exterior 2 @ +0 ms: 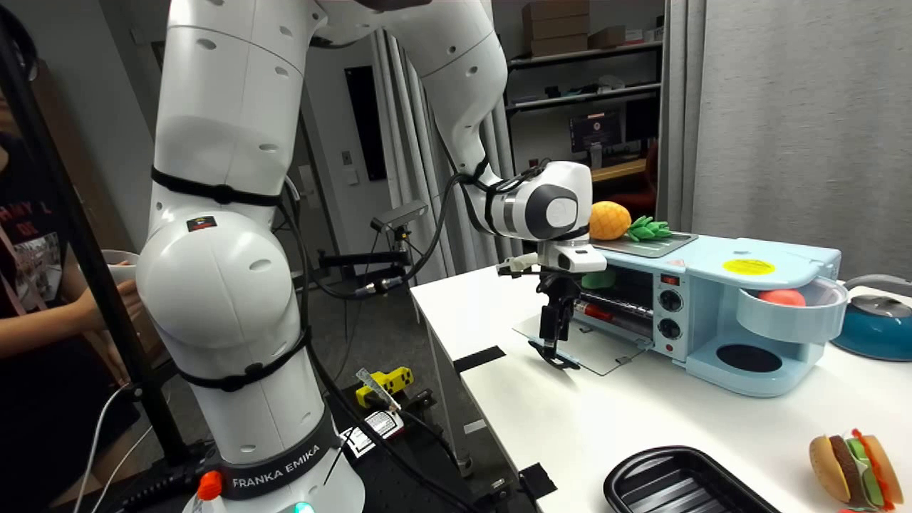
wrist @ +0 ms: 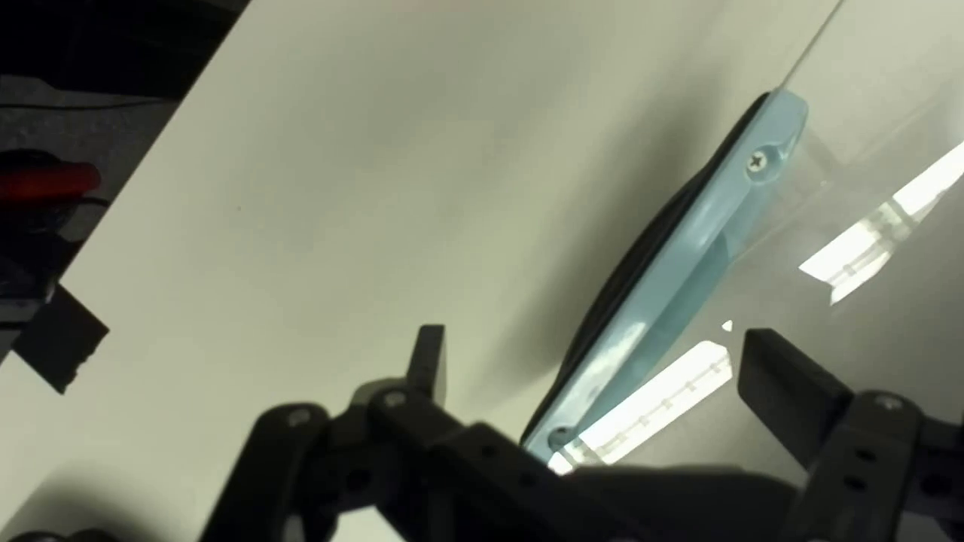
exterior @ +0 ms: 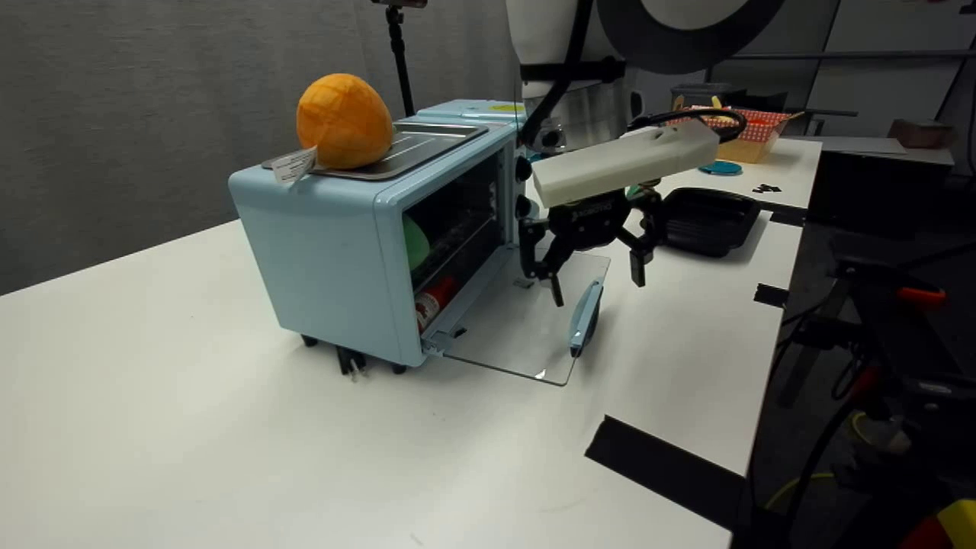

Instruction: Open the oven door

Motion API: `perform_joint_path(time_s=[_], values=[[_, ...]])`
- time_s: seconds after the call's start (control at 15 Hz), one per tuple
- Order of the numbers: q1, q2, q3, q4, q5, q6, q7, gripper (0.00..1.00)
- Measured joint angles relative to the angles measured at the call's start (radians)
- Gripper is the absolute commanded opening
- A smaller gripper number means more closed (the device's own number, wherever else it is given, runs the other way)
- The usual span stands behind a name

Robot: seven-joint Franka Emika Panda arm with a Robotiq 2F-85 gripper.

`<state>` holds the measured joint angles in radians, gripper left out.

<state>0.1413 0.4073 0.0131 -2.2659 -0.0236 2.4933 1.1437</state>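
We see the gripper [exterior: 598,292], its 2 fingers [wrist: 787,391] wide apart and holding nothing, near the handle [wrist: 659,290] of the oven door [exterior: 518,328] — lying open, right of the blue toaster oven [exterior: 320,259] in an exterior view.

Gripper [wrist: 595,357] spread wide, the pale blue handle [wrist: 678,260] showing between its jaws.
The handle slants from seven o'clock to one, a screw head [wrist: 757,161] at that end; I see the clear, shiny oven door [wrist: 851,316] toward three, black tape [wrist: 60,339] on the white table [wrist: 361,188] near nine.
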Motion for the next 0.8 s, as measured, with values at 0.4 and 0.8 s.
perform_joint_path(time_s=[0.4, 0.8], values=[[-0.002, 0.002, 0.01, 0.019, 0.017, -0.001, -0.263, 1.0], [-0.001, 0.005, 0.002, 0.027, 0.01, -0.001, -0.413, 1.0]])
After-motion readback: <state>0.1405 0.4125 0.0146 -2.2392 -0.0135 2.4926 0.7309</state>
